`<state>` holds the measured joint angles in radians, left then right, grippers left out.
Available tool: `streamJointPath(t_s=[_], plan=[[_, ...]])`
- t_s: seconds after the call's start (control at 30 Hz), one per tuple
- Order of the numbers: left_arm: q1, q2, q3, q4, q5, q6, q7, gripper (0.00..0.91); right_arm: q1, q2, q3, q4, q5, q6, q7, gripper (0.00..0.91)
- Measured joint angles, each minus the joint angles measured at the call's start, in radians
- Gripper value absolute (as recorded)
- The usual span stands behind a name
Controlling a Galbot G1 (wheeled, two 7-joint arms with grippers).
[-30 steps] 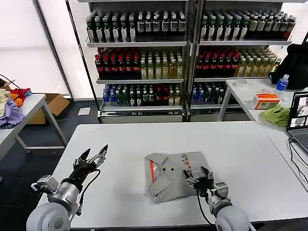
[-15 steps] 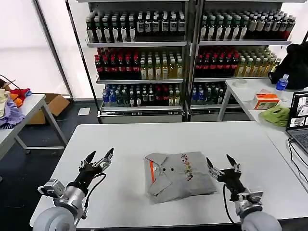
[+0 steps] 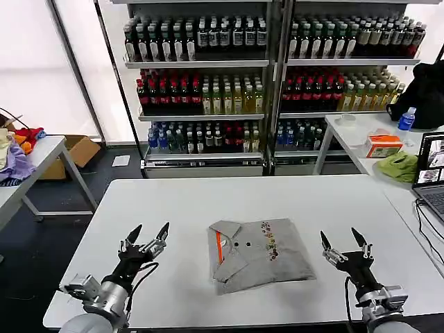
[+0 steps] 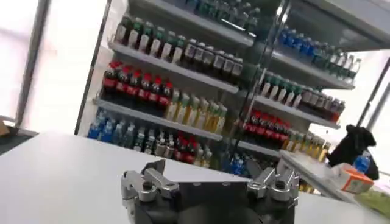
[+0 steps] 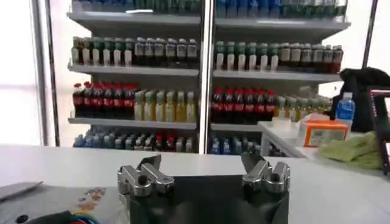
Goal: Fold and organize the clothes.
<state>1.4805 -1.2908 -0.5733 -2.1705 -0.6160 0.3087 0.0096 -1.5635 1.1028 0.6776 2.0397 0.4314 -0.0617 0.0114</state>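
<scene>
Shirt point(image 3: 258, 254): soft grey folded rectangle

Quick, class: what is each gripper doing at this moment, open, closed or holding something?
Left gripper: open, holding nothing, above the table left of the folded grey shirt.
Right gripper: open, holding nothing, right of the shirt.

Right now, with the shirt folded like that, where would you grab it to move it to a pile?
Probably by the two short side edges of the shirt, one hand each: left hand from its collar side, right hand from the print side. It lies flat as a folded rectangle between the open hands, so pinching both ends should keep the fold.
</scene>
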Motion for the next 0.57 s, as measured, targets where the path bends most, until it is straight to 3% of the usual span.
streamJointPath(t_s=[0.57], plan=[[0.059, -0.046, -0.019, -0.016, 0.151, -0.035, 0.071, 0.907, -0.043, 0.004, 0.042, 0.012, 0.012, 0.058, -0.054, 0.907]])
